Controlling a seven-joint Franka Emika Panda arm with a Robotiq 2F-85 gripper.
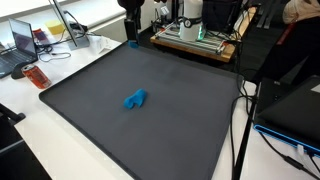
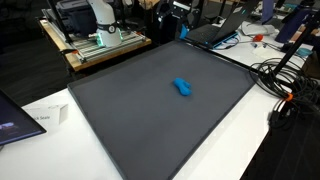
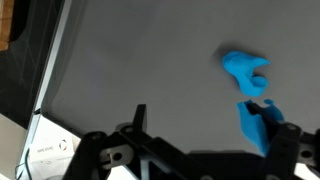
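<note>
Pincer (image 3: 198,128) is wide open above the dark grey mat (image 3: 140,60), so I'd slide over and centre that small lumpy blue plastic piece (image 3: 245,72) between the jaws before dropping.

Large dark grey mat (image 1: 190,110) spread over white desk (image 1: 50,140). Open laptop (image 1: 22,40) at far corner. Black cables (image 2: 285,85) tangled alongside. White paper card (image 2: 45,118) near mat edge.

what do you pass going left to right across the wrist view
brown thing in the top corner → white printed card → blue object, which lies on the dark mat
</note>
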